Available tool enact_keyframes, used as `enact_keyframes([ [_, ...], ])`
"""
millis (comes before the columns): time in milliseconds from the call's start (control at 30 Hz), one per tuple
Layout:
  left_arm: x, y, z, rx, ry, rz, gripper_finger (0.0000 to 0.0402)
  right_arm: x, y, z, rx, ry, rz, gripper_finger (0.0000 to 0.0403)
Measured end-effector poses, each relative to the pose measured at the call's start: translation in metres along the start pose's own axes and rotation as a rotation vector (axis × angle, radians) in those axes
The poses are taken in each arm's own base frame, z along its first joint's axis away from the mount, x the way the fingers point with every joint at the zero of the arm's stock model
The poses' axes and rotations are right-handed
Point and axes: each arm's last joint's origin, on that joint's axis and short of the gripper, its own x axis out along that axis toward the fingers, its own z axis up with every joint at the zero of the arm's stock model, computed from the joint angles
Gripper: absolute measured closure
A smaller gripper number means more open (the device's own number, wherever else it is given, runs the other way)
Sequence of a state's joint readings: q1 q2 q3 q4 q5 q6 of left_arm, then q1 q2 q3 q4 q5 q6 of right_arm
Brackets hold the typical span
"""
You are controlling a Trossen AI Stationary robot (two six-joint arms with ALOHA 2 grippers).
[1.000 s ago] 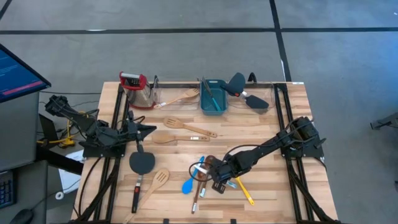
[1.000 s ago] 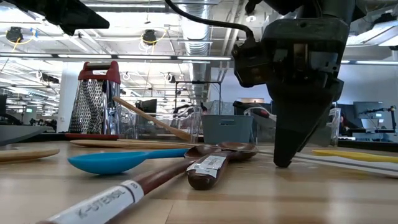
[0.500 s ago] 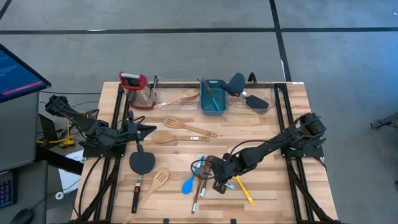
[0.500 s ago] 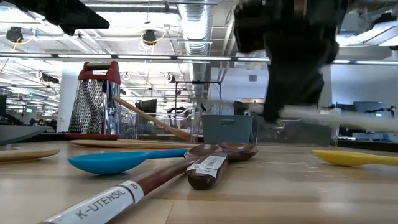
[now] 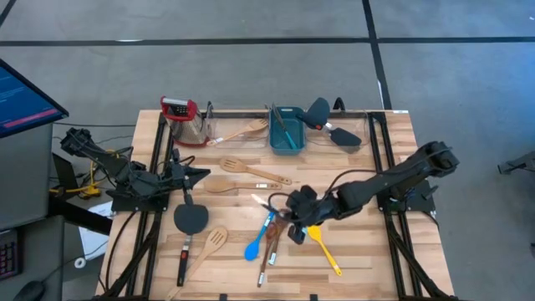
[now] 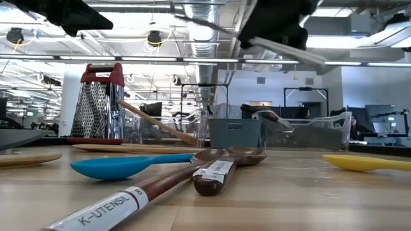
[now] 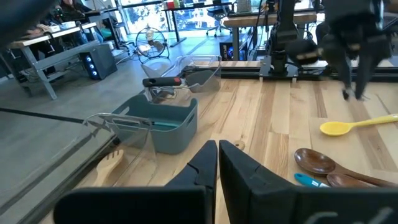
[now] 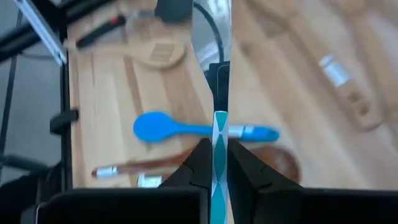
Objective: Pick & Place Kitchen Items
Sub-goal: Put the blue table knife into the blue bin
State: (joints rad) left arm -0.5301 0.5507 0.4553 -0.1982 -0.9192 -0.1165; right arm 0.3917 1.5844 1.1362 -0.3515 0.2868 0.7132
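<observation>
Since a second ago the right arm has risen off the pile of utensils and drawn back toward the middle of the surface (image 5: 359, 259). In the low view its claw, which stood down at wood level, now sits high at the top edge with its load.

The right claw (image 5: 294, 209) is clenched on a thin utensil (image 8: 220, 134) with a silvery blade and a teal-and-white patterned handle. The fingers pinch the narrow handle, and the long blade sticks out well beyond them. That utensil hangs in the air above the blue spoon (image 5: 253, 247) and the dark-brown wooden spoons (image 6: 218, 168), touching none of them.

The risk, as I judge it, lies in that grip: a slim, smooth handle held between two narrow fingers, with most of the length overhanging. A quick swing could make it pivot in the pinch or slip out, and it would drop back among the spoons and scatter them. If it is headed for the teal tub (image 5: 286, 130), the overhanging end could catch a rim — a tilted utensil would make that likelier.

The left claw (image 7: 217, 149) waits at the left side of the surface, clenched on nothing.
</observation>
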Motion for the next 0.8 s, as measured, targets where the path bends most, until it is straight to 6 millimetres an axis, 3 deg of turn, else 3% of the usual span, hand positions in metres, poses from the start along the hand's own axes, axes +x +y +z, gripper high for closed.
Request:
enact_keyframes([
  [400, 0.000, 0.000, 0.000, 0.000, 0.000, 0.000, 0.0398, -0.029, -0.019, 0.031, -0.084, -0.251, -0.185, 0.0388],
  [800, 0.000, 0.000, 0.000, 0.000, 0.000, 0.000, 0.0398, -0.023, -0.049, 0.073, -0.126, -0.438, -0.279, 0.0388],
])
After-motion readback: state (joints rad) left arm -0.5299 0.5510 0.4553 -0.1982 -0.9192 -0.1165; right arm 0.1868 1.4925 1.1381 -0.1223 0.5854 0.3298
